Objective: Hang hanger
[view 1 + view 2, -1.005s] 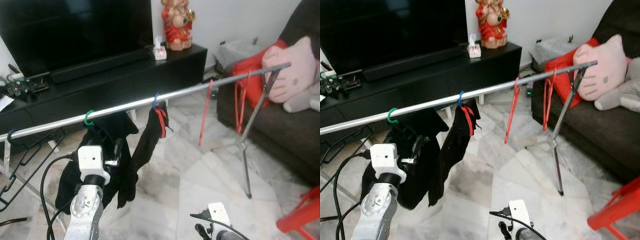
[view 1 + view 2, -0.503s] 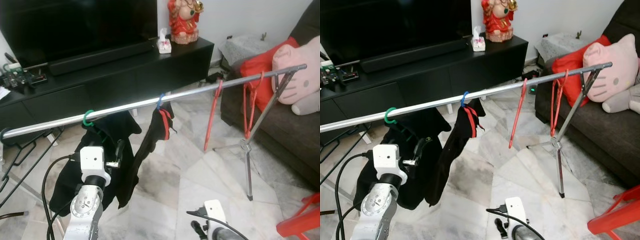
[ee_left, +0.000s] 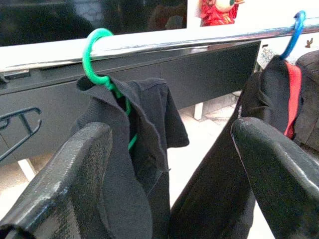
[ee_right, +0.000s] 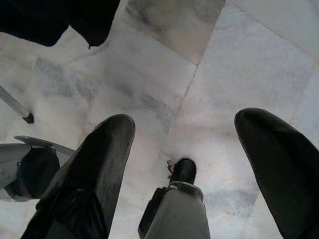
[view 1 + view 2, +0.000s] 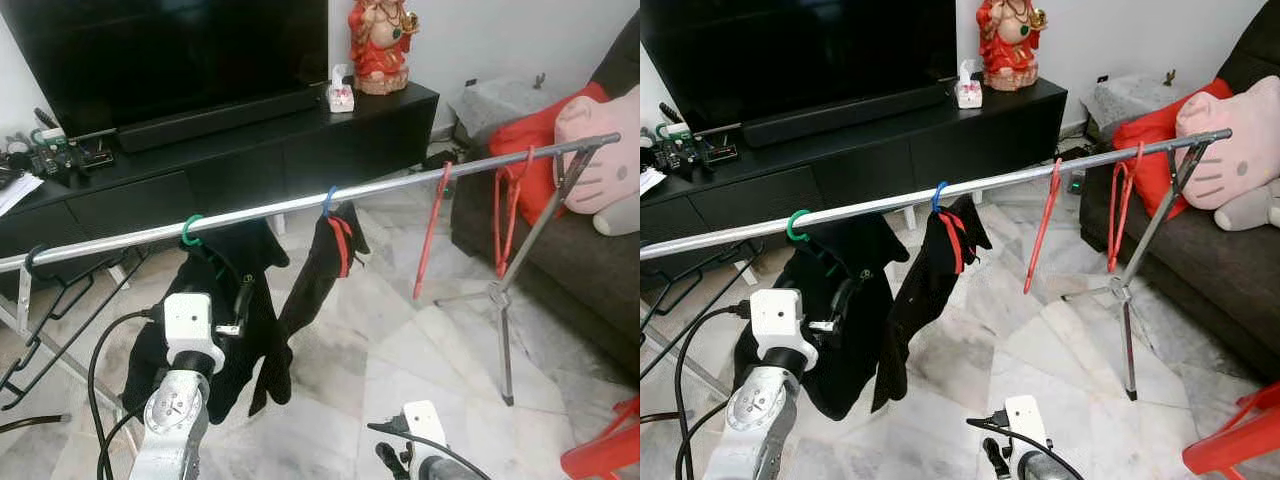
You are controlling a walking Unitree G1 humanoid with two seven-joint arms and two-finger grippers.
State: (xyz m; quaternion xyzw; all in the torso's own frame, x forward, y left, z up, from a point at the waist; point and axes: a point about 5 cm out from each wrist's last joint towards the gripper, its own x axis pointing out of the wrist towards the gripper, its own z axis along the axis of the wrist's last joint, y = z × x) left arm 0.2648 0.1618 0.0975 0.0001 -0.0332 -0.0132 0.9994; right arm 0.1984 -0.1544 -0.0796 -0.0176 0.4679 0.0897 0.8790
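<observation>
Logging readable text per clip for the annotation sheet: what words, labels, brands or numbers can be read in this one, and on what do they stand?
None can be read.
The small box on the TV cabinet carries a printed pattern, too small to read.
The papers at the cabinet's far left are too blurred to read.
The garments on the green hanger and blue hanger on the rail show no lettering.

A green hanger (image 3: 102,59) carrying a black garment (image 3: 134,149) hangs hooked over the silver rail (image 5: 300,205).
</observation>
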